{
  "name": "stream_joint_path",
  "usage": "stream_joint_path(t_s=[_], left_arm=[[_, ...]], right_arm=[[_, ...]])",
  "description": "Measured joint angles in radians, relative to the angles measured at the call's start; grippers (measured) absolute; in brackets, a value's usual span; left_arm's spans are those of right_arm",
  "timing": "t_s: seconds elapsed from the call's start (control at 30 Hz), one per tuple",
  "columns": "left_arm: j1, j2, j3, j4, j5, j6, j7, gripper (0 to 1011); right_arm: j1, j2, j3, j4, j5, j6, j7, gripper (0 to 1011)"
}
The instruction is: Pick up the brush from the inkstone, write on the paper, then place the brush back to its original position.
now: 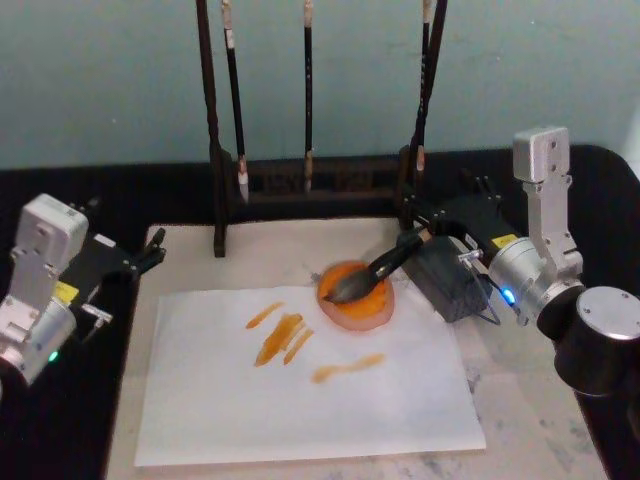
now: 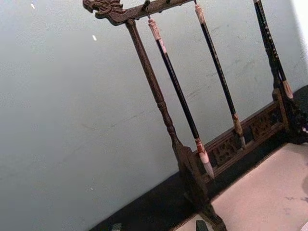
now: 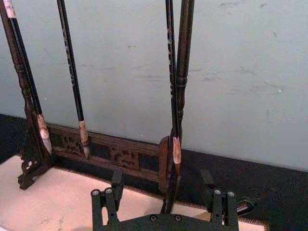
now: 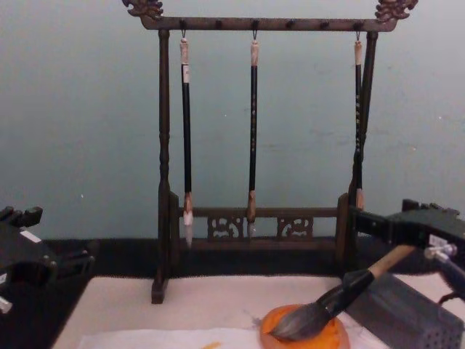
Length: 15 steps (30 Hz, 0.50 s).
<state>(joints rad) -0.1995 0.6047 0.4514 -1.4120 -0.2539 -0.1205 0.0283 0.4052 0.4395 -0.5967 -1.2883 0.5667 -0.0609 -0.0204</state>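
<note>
Room: a pale teal wall behind a black table, with a beige mat laid on it.
Brush: the thick brush leans at a slant, its dark bristles resting in the orange dish, its tan shaft rising toward the right arm; from the chest camera the brush slopes up and to the right from the dish.
Dish: sits at the far right part of the paper, just beside a grey perforated box.
Paper: the white sheet lies flat on the mat and bears several orange strokes near its middle.
Right gripper: the right gripper is at the upper end of the brush shaft; I cannot tell from here whether its fingers grip the shaft or stand apart from it.
Left gripper: the left gripper hangs at the mat's left edge, well apart from the paper's marks, fingers spread with nothing between them.
Rack: a dark wooden stand at the back holds three thin brushes hanging tips down.
</note>
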Motion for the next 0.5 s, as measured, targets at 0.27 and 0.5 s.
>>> stream_joint_path(t_s=[0.27, 0.5], left_arm=[[0.0, 0.0, 0.0, 0.0, 0.0, 0.0, 0.0, 1001], [0.0, 0.0, 0.0, 0.0, 0.0, 0.0, 0.0, 1001]], right_arm=[[0.0, 0.0, 0.0, 0.0, 0.0, 0.0, 0.0, 1000], [0.0, 0.0, 0.0, 0.0, 0.0, 0.0, 0.0, 1000]])
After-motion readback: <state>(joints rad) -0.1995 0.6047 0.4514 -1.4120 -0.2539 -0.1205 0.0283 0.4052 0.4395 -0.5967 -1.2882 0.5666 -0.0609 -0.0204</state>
